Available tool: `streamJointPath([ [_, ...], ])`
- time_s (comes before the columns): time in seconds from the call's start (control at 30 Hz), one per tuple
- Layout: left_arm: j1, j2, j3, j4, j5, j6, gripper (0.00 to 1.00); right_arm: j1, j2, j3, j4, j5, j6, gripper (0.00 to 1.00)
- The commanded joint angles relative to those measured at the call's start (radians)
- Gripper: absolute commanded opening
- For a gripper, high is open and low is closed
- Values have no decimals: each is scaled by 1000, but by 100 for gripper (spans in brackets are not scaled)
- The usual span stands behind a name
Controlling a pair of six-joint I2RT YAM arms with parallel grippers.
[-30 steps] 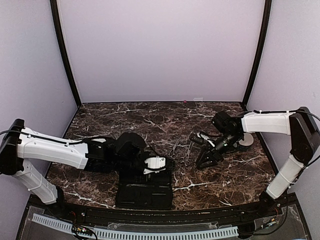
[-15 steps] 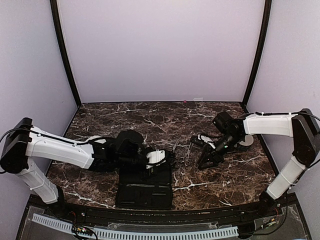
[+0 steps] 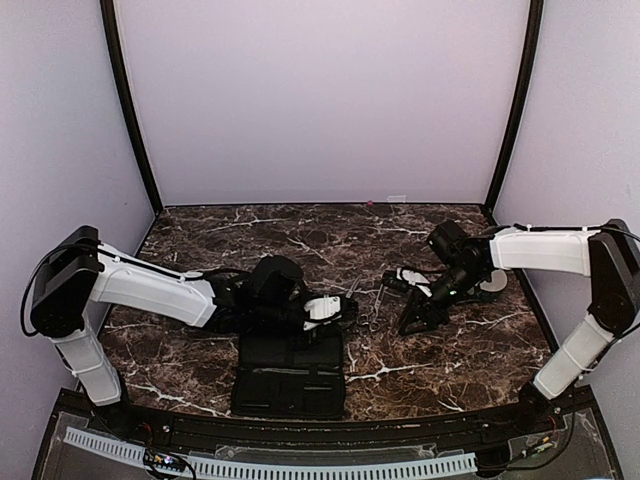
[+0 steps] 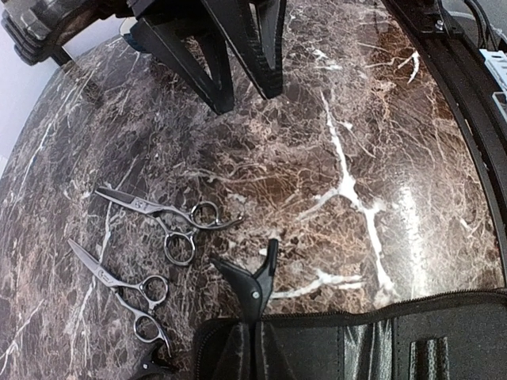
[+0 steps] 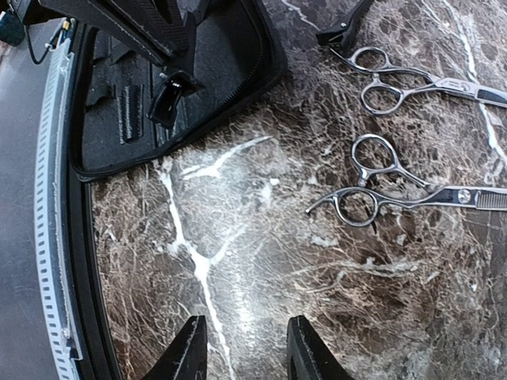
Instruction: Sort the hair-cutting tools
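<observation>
Hovering above the marble with a black clip in my left jaws and my right jaws empty

My left jaws are closed on a slim black clip. They reach out over the dark brown, white-veined marble tabletop [image 3: 250, 235], just past the far edge of the flat black fabric case [image 3: 290, 385]. The case lies unzipped and spread open at the near side. My right jaws stand part-way apart, and only bare marble shows between their fingertips [image 5: 190, 352], so they grip nothing.

The hair-cutting tools lie on the tabletop between my two arms, beyond the case's far right corner. The first pair of slim silver steel scissors [image 5: 432, 81] lies nearer the case. The second pair of slim silver steel scissors [image 5: 428, 192] lies beside it and a little apart, closer to my right jaws. Both pairs are flat on the marble, with ring handles turned toward the case and blades pointing away.

One slim black clip [image 4: 253, 281] is held in my left jaws, above the table. Its two prongs are spread over the marble and its joint is just ahead of my left fingertips. A second slim black clip [image 5: 344, 28] sits just beside the ring handles of the first pair.
</observation>
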Motion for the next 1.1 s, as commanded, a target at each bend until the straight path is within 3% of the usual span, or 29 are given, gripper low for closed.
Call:
streamJointPath([
  [0.0,10,9,33,-81,5,56,0,7,-32,-13,23,50,-2,34],
  [0.53,50,67,84,-269,24,178,0,9,-60,-27,31,99,-8,33],
  [1.07,64,42,60,-360,-94,181,0,18,-24,-24,20,122,-16,33],
])
